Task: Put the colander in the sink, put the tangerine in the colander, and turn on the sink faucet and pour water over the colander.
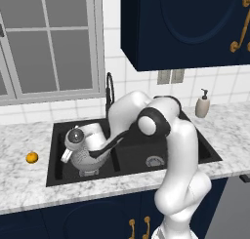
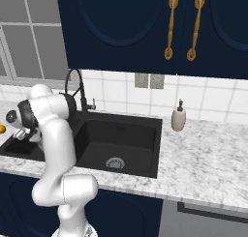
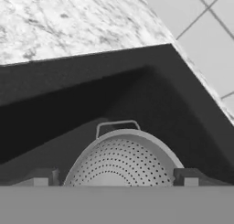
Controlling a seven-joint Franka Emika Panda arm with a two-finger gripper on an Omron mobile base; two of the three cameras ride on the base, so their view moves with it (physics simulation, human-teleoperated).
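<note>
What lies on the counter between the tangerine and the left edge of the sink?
Nothing. In the left base view, the marble counter is bare between the tangerine and the sink rim.

Place: a home kitchen, rendered.
Sink (image 1: 205, 152): black double basin set into the tabletop, a round silver drain in the right basin.
Tabletop (image 2: 208, 156): white-grey marbled stone.
Faucet (image 2: 75, 83): tall dark gooseneck behind the basins.
Cabinets (image 2: 121, 28): navy doors above and below, with curved brass handles.
Wall: white square tiles, a pair of outlet plates (image 2: 148, 81).
Window (image 1: 49, 43): grey-framed panes to the left of the wall cabinet.
Soap dispenser (image 2: 178, 117): beige pump bottle beside the sink.
Kitchenware: a perforated metal colander (image 3: 121, 166) in the left basin.
</note>
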